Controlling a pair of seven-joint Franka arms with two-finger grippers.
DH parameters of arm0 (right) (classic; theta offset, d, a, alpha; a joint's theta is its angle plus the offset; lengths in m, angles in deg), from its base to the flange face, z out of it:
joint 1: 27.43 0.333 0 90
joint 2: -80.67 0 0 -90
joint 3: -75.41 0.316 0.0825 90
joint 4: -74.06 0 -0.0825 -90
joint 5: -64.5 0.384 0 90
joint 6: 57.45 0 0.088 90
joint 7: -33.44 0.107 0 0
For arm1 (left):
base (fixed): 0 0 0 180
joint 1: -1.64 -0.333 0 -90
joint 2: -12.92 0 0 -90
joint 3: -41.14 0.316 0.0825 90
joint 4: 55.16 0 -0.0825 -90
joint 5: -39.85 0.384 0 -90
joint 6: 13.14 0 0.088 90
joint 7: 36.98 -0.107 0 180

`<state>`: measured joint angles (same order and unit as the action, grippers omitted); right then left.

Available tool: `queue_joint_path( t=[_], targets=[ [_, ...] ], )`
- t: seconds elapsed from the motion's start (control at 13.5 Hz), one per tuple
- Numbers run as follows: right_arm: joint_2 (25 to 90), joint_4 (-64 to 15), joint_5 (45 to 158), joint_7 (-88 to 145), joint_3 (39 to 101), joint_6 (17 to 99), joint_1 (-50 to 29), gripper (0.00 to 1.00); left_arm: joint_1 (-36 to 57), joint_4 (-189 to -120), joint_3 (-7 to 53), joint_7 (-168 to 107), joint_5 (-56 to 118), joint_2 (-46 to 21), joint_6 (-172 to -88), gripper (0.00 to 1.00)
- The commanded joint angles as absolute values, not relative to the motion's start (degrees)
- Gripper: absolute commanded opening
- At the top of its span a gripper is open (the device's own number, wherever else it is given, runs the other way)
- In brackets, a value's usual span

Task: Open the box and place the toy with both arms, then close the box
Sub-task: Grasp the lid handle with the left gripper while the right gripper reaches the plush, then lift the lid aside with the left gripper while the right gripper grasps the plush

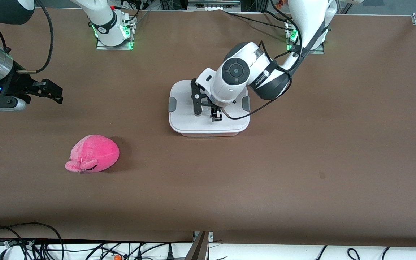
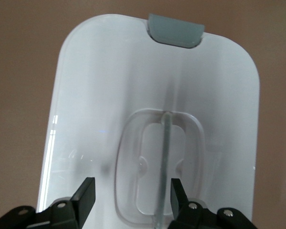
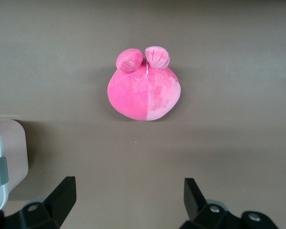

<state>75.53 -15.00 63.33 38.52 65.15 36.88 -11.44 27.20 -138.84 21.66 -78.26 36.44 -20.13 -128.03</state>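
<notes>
table [image 1: 302, 162]: brown, bare around the two task things; cables along the edge nearest the front camera.
box [image 1: 208, 119]: mid-table, lid [image 2: 109, 86] on, grey clips [image 1: 172, 104] at both short ends seemingly down. Not yet opened.
toy [image 1: 93, 153]: pink plush lying on the table, nearer the front camera than the box and toward the right arm's end; well apart from the box.
left gripper [image 1: 208, 108]: down over the lid's clear recessed handle [image 2: 159, 162], fingers [image 2: 86, 193] straddling the handle bar with a gap each side; nothing gripped yet, jaws partly spread.
right gripper [image 1: 45, 92]: waits in the air at the right arm's end, over bare table, jaws wide, empty.
step in hand: taking hold of the lid. My judgement: keep the bar centred between the fingers, close squarely on it, then lift straight so the box does not drag; the clips may hold the lid.
front view only: both arms, spacing of box and toy.
left wrist view only: handle bar between the fingers.
right wrist view: toy's stubby feet [image 3: 143, 58], box corner at the edge.
</notes>
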Motion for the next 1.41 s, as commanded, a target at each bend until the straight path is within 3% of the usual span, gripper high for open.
queue_joint_path(
  t=[0.0,0.07,0.15,0.3,0.37,0.52,0.96,1.33],
  targets=[
    [72.69,-14.01,62.66,38.01,65.39,37.38,-11.78,1.00,27.13,-139.28,21.81,-81.98,37.03,-17.58,-124.68,0.68],
    [71.63,-13.92,62.57,38.01,65.39,37.56,-11.87,1.00,27.74,-139.54,21.89,-81.98,37.03,-17.84,-124.76,0.65],
    [70.84,-14.00,62.57,38.01,65.39,37.56,-11.96,1.00,27.92,-139.63,21.89,-82.07,37.12,-18.63,-125.19,0.55],
    [68.03,-13.92,63.53,38.01,65.47,37.65,-12.92,1.00,28.10,-139.54,21.89,-82.07,37.12,-20.65,-125.55,0.15],
    [67.49,-13.92,64.40,38.01,65.39,37.74,-13.36,1.00,28.53,-139.45,21.89,-82.07,37.21,-20.74,-126.33,0.07],
    [66.09,-14.18,66.34,37.40,65.39,37.48,-13.98,1.00,28.63,-139.36,21.89,-82.07,37.12,-20.75,-126.60,0.00],
    [56.87,-14.44,68.46,30.11,65.39,47.30,-13.98,1.00,26.88,-139.01,21.81,-82.25,36.33,-19.09,-125.38,0.00],
    [50.09,-14.88,68.46,23.86,65.47,56.36,-15.30,1.00,24.68,-138.57,21.72,-81.99,36.15,-11.80,-115.64,0.00]
  ],
)
